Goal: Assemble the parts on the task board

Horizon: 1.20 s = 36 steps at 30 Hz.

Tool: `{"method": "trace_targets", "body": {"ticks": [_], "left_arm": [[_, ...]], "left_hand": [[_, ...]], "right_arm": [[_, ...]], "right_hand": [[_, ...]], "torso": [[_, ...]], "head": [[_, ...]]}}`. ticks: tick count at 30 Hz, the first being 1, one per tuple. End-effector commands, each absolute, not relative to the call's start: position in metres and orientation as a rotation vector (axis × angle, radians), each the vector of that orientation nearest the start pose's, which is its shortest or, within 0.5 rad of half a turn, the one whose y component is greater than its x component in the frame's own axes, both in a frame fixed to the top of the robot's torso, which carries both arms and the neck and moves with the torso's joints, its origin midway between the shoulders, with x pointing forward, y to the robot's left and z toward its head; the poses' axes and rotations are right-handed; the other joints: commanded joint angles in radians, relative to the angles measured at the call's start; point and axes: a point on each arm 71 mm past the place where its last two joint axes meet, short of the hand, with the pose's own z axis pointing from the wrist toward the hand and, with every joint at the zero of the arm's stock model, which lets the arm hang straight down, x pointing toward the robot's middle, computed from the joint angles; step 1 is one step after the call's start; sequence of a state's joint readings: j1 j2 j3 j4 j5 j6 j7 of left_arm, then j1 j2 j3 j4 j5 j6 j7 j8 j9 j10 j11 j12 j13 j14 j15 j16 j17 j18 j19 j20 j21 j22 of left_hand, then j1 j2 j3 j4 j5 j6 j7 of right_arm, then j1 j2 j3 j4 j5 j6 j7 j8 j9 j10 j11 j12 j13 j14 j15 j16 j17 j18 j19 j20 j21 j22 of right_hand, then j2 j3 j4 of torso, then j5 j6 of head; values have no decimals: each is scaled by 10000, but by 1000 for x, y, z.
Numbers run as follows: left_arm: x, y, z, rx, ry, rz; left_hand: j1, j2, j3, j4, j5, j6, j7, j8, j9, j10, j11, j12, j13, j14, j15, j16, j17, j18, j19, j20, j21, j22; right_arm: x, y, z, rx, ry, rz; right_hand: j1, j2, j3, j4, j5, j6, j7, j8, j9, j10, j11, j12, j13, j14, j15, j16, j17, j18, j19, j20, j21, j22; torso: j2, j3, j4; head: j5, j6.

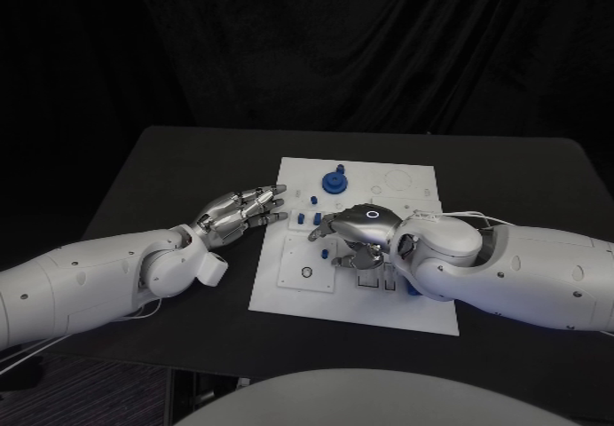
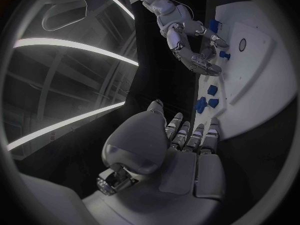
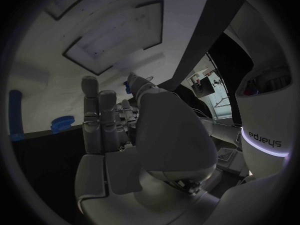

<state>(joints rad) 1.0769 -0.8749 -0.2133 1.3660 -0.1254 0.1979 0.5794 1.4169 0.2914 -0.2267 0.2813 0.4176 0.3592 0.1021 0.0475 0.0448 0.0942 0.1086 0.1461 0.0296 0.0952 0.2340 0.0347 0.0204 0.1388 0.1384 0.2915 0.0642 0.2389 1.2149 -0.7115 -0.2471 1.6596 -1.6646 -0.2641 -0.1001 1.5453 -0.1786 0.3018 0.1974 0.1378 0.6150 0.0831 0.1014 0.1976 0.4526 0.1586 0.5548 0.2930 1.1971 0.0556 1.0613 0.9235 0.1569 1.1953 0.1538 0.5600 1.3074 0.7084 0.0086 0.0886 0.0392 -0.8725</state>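
Blue parts (image 1: 302,218) lie between the flat, empty left hand (image 1: 240,213) and the right hand (image 1: 355,232), curled over the board (image 1: 410,182), grip unclear, near one already standing in its plate.

One white task board (image 1: 422,306) lies on one black tabletop (image 1: 179,169). Two robot hands are over it: the left robot hand (image 1: 240,214) at the board's left edge and the right robot hand (image 1: 355,232) above the board's middle. One large blue round part (image 1: 335,182) stands near the board's far edge. About four small blue parts (image 1: 303,218) lie near the board's left edge; some may be hidden under the right robot hand.
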Motion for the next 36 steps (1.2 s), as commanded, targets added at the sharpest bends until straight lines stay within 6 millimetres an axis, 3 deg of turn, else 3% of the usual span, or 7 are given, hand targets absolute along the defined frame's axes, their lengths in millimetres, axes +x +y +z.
{"method": "trace_targets", "body": {"ticks": [1, 6, 7, 11, 19, 28, 36], "left_arm": [[441, 250, -288, -10108, 16888, -18377], [441, 252, -286, -10032, 16534, -18337], [441, 252, -286, -10000, 16420, -18344], [441, 254, -282, -9816, 15841, -18401], [440, 257, -275, -9376, 14630, -18329], [438, 259, -272, -9264, 14321, -18344], [439, 260, -272, -9184, 14155, -18343]], "left_hand": [[95, -30, 49, 11, 60, 69, -7, 51, 17, -13, -85, -22, 5, 50, -18, 58, 10, -81, 58, 20, 44, -19], [143, -95, 80, 27, 62, 145, 76, 74, 25, -7, -25, 9, 8, -348, -381, -89, -51, -26, -287, -47, -136, -439], [102, -120, 29, 57, 27, 238, 128, 100, 35, 13, -26, 47, 13, -547, -688, -162, -83, 128, -508, -225, -248, -688], [13, -139, -75, 88, -38, 368, 176, 136, 46, 54, 3, 129, 22, -687, -1039, -205, -113, 373, -741, -532, -357, -965], [-262, -124, -351, 119, -187, 630, -10, 193, 54, 132, -299, 323, 35, -938, -1618, -337, -197, 223, -1017, -1309, -426, -1337], [-141, -116, -355, 103, -125, 231, -302, 72, -2, 45, -265, 292, 24, -936, -1437, -336, -196, 161, -1006, -1161, -407, -1333], [-116, -150, -437, 108, -123, -381, -867, -78, -67, -14, -122, 283, 17, -944, -1417, -341, -200, 25, -1133, -1314, -472, -1629]], "right_arm": [[409, -99, -228, -5943, 16704, 8088], [415, -110, -205, -5578, 16367, 7995], [417, -113, -200, -5489, 16336, 7930], [425, -128, -177, -5207, 16261, 7427], [442, -171, -149, -4532, 16542, 5821], [450, -212, -154, -3908, 17043, 4213], [444, -220, -167, -3838, 17429, 3923]], "right_hand": [[165, 9, -127, 191, -60, -3, -28, -38, -79, -87, 11, 177, -7, -65, 10, 62, -51, 110, -45, 18, -41, 377], [279, 1, -262, 563, -119, 713, 73, 153, -29, -27, -13, 541, -34, -78, 60, 152, -151, 97, -5, 53, -29, 383], [278, 5, -273, 602, -123, 731, 79, 157, -40, 20, -17, 591, -36, -78, 81, 164, -159, 95, -5, 65, -39, 381], [117, 73, -341, 859, -125, 1224, 341, 383, -13, 401, -24, 875, -64, 8, 147, 309, -131, 67, 95, 125, 111, 412], [-1296, 242, -625, 937, -498, 1783, 512, 460, -168, 1555, -180, 923, -569, 923, 25, 1152, 530, -132, 1012, 50, 1579, 716], [-1881, -68, -850, 975, -818, 1948, 307, 340, -417, 2033, -181, 30, -1365, 1400, -9, 1492, 856, -250, 1467, 5, 2271, 870], [-2167, -334, -1028, 993, -847, 1867, 209, 167, -611, 2307, -164, -604, -1835, 1599, -10, 1607, 989, -298, 1649, -13, 2576, 933]], "torso": [[-8, 2, -7], [-20, -2, -10], [-23, -3, -12], [-22, -9, 0], [-12, -7, 0], [-8, -60, 13], [11, 11, 32]], "head": [[1, -2], [36, -2], [37, -2], [42, -2], [45, -2], [98, -2], [8, -2]]}}
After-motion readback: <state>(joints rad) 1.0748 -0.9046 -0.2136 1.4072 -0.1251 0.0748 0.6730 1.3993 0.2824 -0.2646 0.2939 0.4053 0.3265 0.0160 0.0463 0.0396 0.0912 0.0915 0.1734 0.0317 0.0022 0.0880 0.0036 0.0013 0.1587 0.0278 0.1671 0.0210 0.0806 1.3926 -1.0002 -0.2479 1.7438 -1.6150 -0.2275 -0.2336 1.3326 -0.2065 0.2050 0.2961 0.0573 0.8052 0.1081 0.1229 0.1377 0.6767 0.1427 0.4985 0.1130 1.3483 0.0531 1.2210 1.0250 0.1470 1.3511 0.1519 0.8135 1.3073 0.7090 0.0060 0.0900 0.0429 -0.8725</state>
